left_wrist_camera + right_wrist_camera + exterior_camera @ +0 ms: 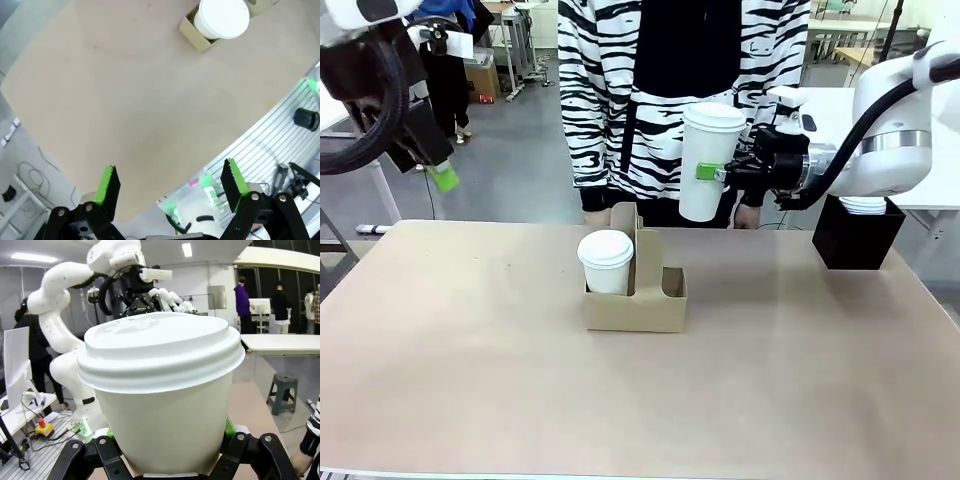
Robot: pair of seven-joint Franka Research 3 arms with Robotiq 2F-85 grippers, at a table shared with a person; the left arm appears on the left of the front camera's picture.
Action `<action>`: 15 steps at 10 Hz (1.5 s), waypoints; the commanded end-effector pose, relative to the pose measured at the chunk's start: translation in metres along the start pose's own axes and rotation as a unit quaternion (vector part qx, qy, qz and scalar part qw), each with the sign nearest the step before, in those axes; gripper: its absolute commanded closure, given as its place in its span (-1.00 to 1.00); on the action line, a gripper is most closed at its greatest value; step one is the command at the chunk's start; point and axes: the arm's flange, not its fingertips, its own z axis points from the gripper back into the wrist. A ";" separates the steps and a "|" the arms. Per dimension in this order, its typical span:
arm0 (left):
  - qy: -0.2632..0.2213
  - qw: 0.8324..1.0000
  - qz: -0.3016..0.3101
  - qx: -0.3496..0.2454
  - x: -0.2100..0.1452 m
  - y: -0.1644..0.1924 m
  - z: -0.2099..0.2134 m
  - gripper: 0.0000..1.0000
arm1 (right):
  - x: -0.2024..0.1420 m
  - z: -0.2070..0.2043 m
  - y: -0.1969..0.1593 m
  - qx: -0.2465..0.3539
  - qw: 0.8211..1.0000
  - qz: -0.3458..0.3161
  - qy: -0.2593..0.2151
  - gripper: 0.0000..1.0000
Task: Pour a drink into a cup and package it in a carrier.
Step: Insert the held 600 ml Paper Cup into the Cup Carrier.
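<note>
Cup (606, 262) in carrier (635, 310) (left slot)

Front view: fixed at the robot's side, mid-distance, faced across the counter (470, 380) and carrier (655, 310) toward the person (650, 90).
Left wrist view: carried high, aimed down at the counter; the same carrier is shared.
Right wrist view: level, set very close against the held cup (160, 405).

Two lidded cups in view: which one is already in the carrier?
The cup on the table, sitting in the carrier's left slot. The other cup is clamped in the right gripper, up in the air to the carrier's right.
</note>
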 end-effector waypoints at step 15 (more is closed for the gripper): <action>-0.091 0.978 -0.171 -0.081 -0.095 0.080 -0.054 -1.00 | -0.120 -0.042 -0.040 0.146 0.989 -0.010 0.003 -0.61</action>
